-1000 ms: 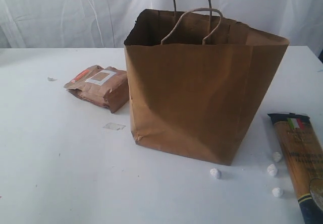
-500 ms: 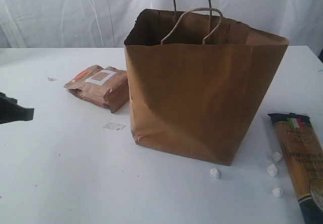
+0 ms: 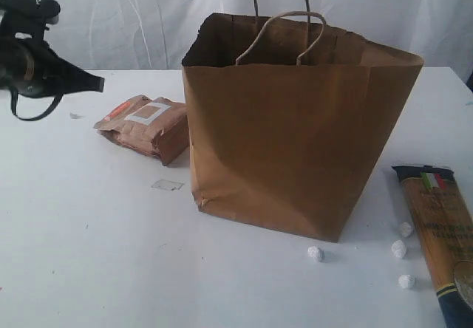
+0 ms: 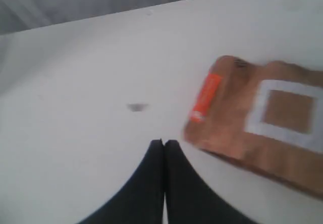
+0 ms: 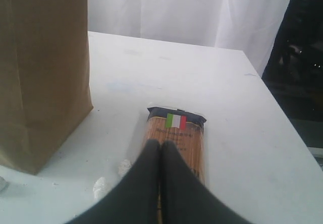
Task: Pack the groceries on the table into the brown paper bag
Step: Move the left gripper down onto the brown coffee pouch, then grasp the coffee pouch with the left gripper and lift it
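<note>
- Packet [image 5: 176,143]: a small Italian flag [image 5: 175,120], green, white and red, sits near its dark top end. The lines of print below it are too blurred to read.
- Pouch [image 4: 262,133]: an orange strip [image 4: 206,98] along one edge carries pale marks too blurred to read. Nothing can be read on the white-framed label [image 4: 285,114].

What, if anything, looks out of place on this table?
Four small white crumpled bits lie loose on the table, near the brown paper bag and beside the spaghetti packet; they look like litter, not groceries. The bag's lower front is creased inward.
</note>
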